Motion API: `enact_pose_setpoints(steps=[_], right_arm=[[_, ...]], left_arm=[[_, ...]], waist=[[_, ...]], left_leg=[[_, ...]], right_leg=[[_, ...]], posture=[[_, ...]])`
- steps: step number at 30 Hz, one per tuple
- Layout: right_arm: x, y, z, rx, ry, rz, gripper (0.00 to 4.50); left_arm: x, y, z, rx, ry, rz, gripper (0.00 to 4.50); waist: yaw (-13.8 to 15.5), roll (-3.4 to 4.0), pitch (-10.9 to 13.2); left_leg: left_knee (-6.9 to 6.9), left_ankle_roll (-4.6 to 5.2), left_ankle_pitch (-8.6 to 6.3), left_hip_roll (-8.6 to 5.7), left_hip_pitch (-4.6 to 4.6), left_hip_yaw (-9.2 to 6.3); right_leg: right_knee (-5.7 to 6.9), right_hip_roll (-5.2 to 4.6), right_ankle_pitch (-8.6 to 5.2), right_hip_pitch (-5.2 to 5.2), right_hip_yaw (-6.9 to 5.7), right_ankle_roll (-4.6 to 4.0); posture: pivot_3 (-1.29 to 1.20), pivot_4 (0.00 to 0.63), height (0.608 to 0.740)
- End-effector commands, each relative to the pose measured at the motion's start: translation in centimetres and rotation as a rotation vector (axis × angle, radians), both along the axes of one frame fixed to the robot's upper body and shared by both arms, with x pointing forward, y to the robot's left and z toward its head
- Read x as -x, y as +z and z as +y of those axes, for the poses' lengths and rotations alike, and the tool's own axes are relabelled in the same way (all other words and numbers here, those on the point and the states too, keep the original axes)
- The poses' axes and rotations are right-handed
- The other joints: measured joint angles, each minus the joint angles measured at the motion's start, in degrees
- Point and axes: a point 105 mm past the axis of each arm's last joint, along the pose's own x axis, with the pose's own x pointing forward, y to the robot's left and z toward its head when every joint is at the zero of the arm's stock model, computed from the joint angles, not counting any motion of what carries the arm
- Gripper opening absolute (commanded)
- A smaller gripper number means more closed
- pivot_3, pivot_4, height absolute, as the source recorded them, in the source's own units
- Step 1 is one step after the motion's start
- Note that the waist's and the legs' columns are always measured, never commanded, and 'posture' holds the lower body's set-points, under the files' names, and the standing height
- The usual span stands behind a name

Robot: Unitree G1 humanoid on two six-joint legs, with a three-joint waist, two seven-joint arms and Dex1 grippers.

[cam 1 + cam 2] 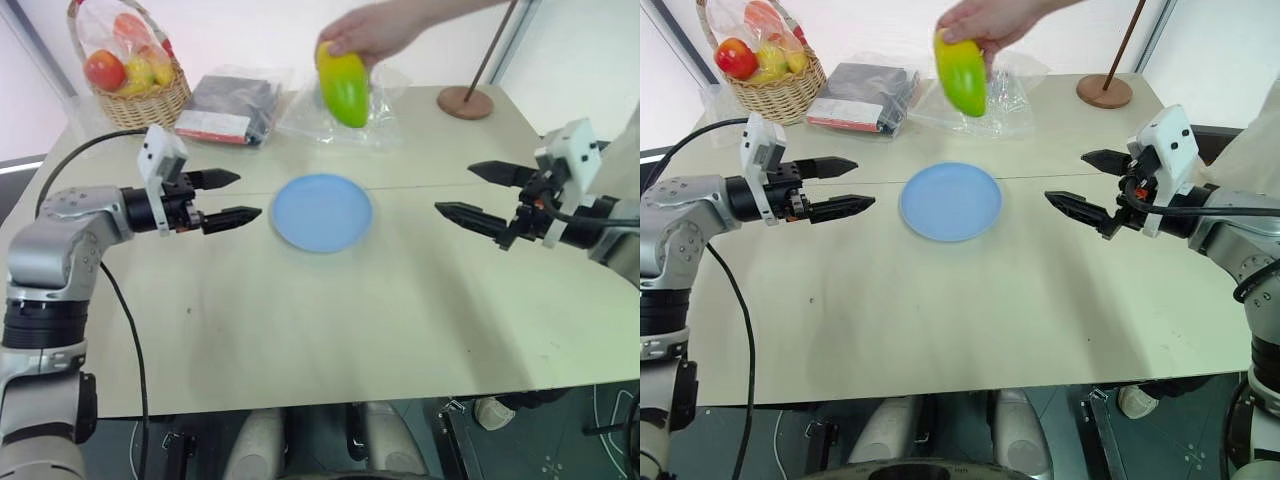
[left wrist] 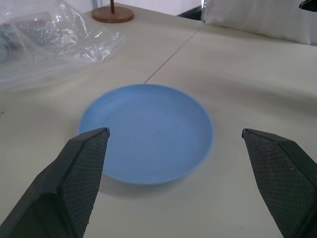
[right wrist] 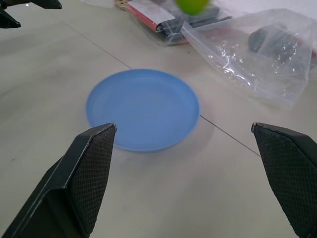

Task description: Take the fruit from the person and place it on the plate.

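Observation:
A person's hand (image 1: 372,28) holds the fruit (image 1: 343,86), a yellow-green mango, in the air above the far side of the table, beyond the plate. The light blue plate (image 1: 322,211) lies flat in the middle of the table with nothing on it. My left gripper (image 1: 233,197) hovers open to the plate's left, fingers pointing at it. Open too, my right gripper (image 1: 472,192) hangs to the plate's right and faces it. In the right wrist view the fruit's lower end (image 3: 193,5) shows beyond the plate (image 3: 142,109).
A wicker basket (image 1: 130,70) of wrapped fruit stands at the far left corner. A dark packet (image 1: 230,107) and a clear plastic bag (image 1: 375,112) lie behind the plate. A brown wooden lamp base (image 1: 465,101) stands far right. A black cable (image 1: 125,330) hangs from my left arm.

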Motion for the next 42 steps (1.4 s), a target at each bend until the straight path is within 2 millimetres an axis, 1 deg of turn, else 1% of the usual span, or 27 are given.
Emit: enact_pose_setpoints(steps=[1, 6, 7, 10, 12, 14, 17, 19, 20, 23, 25, 34, 42], right_arm=[[0.1, 2.0, 0.6, -0.016, 0.005, -0.084, 4.49], [-0.6, 2.6, 1.5, -0.050, 0.007, -0.101, 4.49], [-1.0, 2.9, 1.8, -0.077, 0.003, -0.102, 4.49], [-2.2, 4.0, 3.8, -0.189, 0.019, -0.085, 4.49], [-2.2, 4.6, 5.9, -0.219, 0.081, -0.067, 4.49], [-2.5, 5.2, 7.5, -0.258, 0.118, -0.042, 4.49], [-3.6, 6.0, 8.6, -0.356, 0.109, 0.033, 4.49], [-4.4, 7.2, 9.4, -0.489, 0.111, 0.111, 4.49], [-4.6, 7.5, 9.7, -0.508, 0.112, 0.127, 4.49], [-5.3, 7.9, 10.4, -0.513, 0.090, 0.157, 4.49], [-5.9, 7.8, 10.7, -0.511, 0.078, 0.177, 4.49], [-7.2, 7.6, 12.1, -0.515, 0.095, 0.213, 4.49], [-7.5, 8.0, 13.8, -0.521, 0.156, 0.227, 4.49]], left_arm=[[-0.1, 1.1, 0.0, -0.006, -0.003, -0.053, 4.50], [-0.4, 1.2, -0.2, 0.005, 0.001, -0.058, 4.50], [-0.5, 1.2, -0.2, 0.014, 0.006, -0.059, 4.50], [-0.8, 1.1, -0.1, 0.027, 0.021, -0.061, 4.50], [-0.9, 1.2, -0.2, 0.027, 0.019, -0.062, 4.50], [-1.0, 1.2, -0.3, 0.028, 0.020, -0.067, 4.50], [-1.1, 1.3, -0.3, 0.028, 0.024, -0.072, 4.50], [-1.2, 1.3, -0.2, 0.024, 0.030, -0.077, 4.50], [-1.2, 1.3, -0.2, 0.023, 0.032, -0.078, 4.50], [-1.2, 1.2, -0.1, 0.020, 0.040, -0.080, 4.50], [-1.1, 1.2, -0.2, 0.019, 0.041, -0.082, 4.50], [-0.9, 1.2, 0.0, 0.017, 0.054, -0.086, 4.50], [-0.7, 1.2, 0.2, 0.016, 0.064, -0.091, 4.50]], waist=[[0.0, 0.01, 0.0], [0.0, 0.00, 0.0], [0.0, 0.01, 0.0], [-0.4, 0.03, 0.0], [-0.2, 0.03, 0.0], [-0.2, 0.04, 0.0], [-0.2, 0.04, 0.0], [-0.2, 0.04, 0.0], [-0.2, 0.04, 0.0], [0.1, 0.04, 0.0], [0.0, 0.04, 0.0], [-0.4, 0.04, 0.0], [-0.4, 0.05, 0.0]], left_leg=[[0.00, 0.00, 0.00, 0.00, 0.00, 0.00], [0.00, 0.00, 0.00, 0.00, 0.00, 0.00], [0.00, 0.00, 0.00, 0.00, -0.01, 0.00], [0.00, 0.00, 0.00, 0.00, 0.01, 0.03], [0.00, 0.00, 0.00, 0.01, -0.01, 0.02], [-0.04, 0.00, 0.00, 0.04, -0.04, -0.02], [-0.05, 0.00, 0.00, 0.02, -0.20, -0.03], [-0.05, 0.00, 0.00, -0.01, -0.28, -0.02], [-0.05, 0.00, 0.00, -0.02, -0.32, -0.02], [-0.03, -0.01, 0.01, -0.03, -0.73, -0.06], [-0.03, -0.01, 0.01, -0.06, -0.81, -0.06], [-0.05, 0.05, -0.02, -0.06, -0.82, 0.02], [-0.05, 0.04, -0.02, -0.05, -0.82, 0.02]], right_leg=[[0.00, 0.00, 0.00, 0.00, 0.00, 0.00], [0.00, 0.01, 0.00, -0.02, 0.00, 0.00], [0.00, 0.01, 0.00, -0.02, 0.00, 0.00], [0.01, 0.00, 0.01, -0.02, 0.02, 0.00], [0.05, 0.01, 0.02, -0.08, 0.03, 0.01], [0.06, 0.05, 0.10, -0.12, 0.02, 0.14], [0.06, 0.02, 0.12, -0.24, 0.01, 0.16], [0.05, -0.04, 0.13, -0.31, 0.01, 0.17], [0.06, -0.06, 0.14, -0.34, 0.00, 0.17], [0.12, -0.09, 0.15, -0.75, -0.01, 0.16], [0.12, -0.12, 0.15, -0.84, -0.02, 0.16], [0.12, -0.07, 0.15, -0.89, -0.03, 0.17], [0.14, -0.01, 0.15, -0.90, -0.03, 0.17]], posture=[[0.00, 0.150, 0.740], [0.00, 0.150, 0.740], [0.00, 0.150, 0.740], [0.00, 0.150, 0.740], [0.00, 0.150, 0.740], [0.00, 0.150, 0.740], [0.00, 0.150, 0.740], [0.00, 0.150, 0.740], [0.00, 0.150, 0.740], [0.00, 0.150, 0.740], [0.00, 0.150, 0.740], [0.00, 0.150, 0.740], [0.00, 0.150, 0.740]])
